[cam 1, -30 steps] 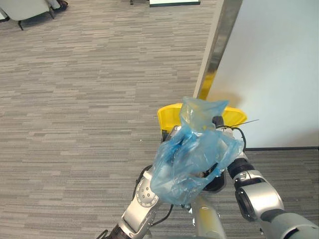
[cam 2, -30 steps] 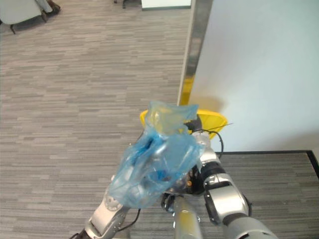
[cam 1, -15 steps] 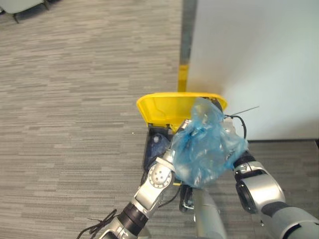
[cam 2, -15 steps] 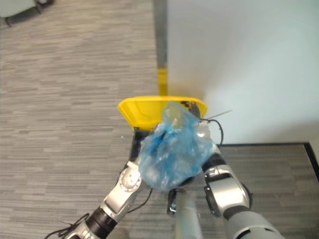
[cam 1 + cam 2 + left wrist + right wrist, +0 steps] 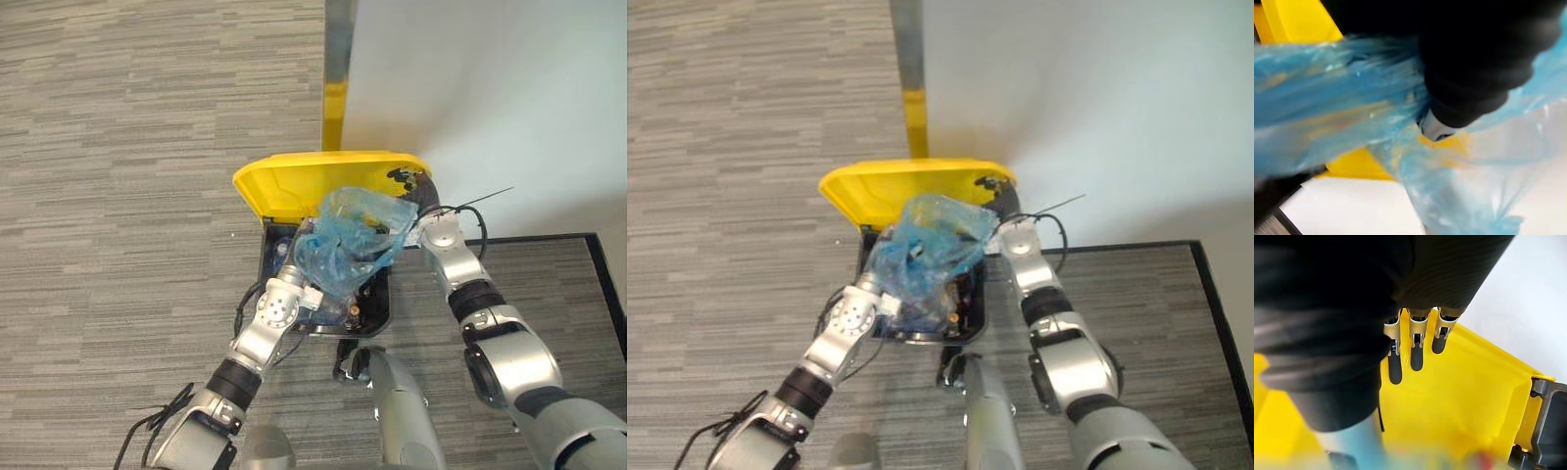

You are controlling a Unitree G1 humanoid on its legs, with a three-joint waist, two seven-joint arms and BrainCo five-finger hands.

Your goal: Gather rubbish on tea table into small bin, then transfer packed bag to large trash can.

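The blue bag [image 5: 348, 245] hangs over the open black can [image 5: 267, 257], which stands on grey striped carpet [image 5: 118, 196] against a white wall [image 5: 490, 88]. The right robot hand [image 5: 411, 183] presses straight fingers [image 5: 1417, 355] on the raised yellow lid [image 5: 294, 181]. The left robot hand [image 5: 1469, 73] is buried in the bag, its fingers closed on the film.

The blue bag [image 5: 348, 240] is crinkled plastic film, the yellow lid [image 5: 284, 186] smooth glossy plastic, the carpet [image 5: 118, 196] matt.

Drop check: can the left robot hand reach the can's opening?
Likely yes: the right robot hand props the yellow lid up; the left robot hand and blue bag are over the open can.
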